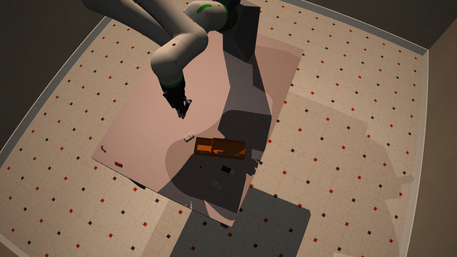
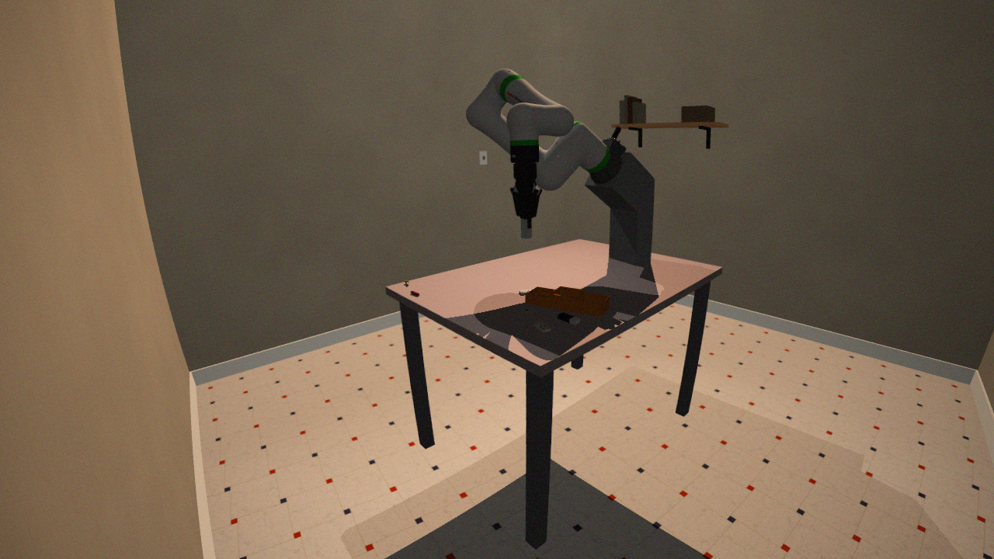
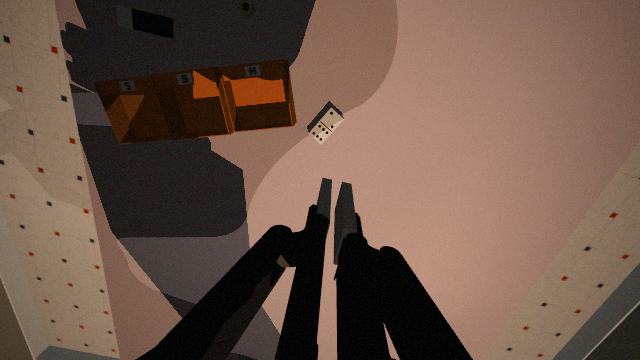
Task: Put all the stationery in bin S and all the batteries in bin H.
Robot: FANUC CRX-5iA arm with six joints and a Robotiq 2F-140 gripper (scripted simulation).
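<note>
We see our gripper [image 3: 334,196] hanging high above the pink table [image 1: 134,127], its fingers pressed nearly together with nothing between them. The row of orange bins [image 1: 220,147] lies flat on the table in the arm's shadow, bin S [image 3: 131,107] at one end and bin H [image 3: 260,97] at the other, with a white domino [image 3: 325,123] just beside bin H. A black block [image 1: 226,169] and a grey domino [image 1: 217,185] lie in shadow near the bins, while a small red item [image 1: 118,164] and a small yellow item [image 1: 103,148] rest well apart at the table's left edge; we cannot tell which are stationery or batteries.
</note>
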